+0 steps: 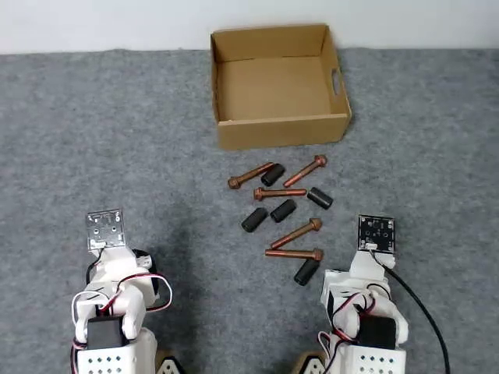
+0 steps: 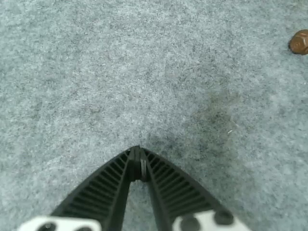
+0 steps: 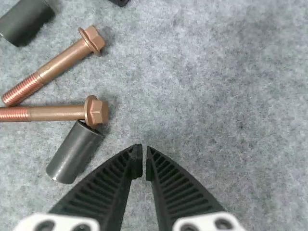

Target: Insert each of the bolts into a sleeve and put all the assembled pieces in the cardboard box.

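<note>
Ahead of you, five copper-coloured bolts [image 1: 279, 192] and five short black sleeves [image 1: 283, 210] lie flat, loose and unjoined in a scattered cluster just near of the open cardboard box [image 1: 281, 131] at far centre.

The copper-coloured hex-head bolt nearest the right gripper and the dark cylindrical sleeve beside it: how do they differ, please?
The copper-coloured bolt is long and slender; the dark sleeve is short and thick. The bolt has a flanged head; the sleeve is plain. Both lie loose on the grey mat.
</note>
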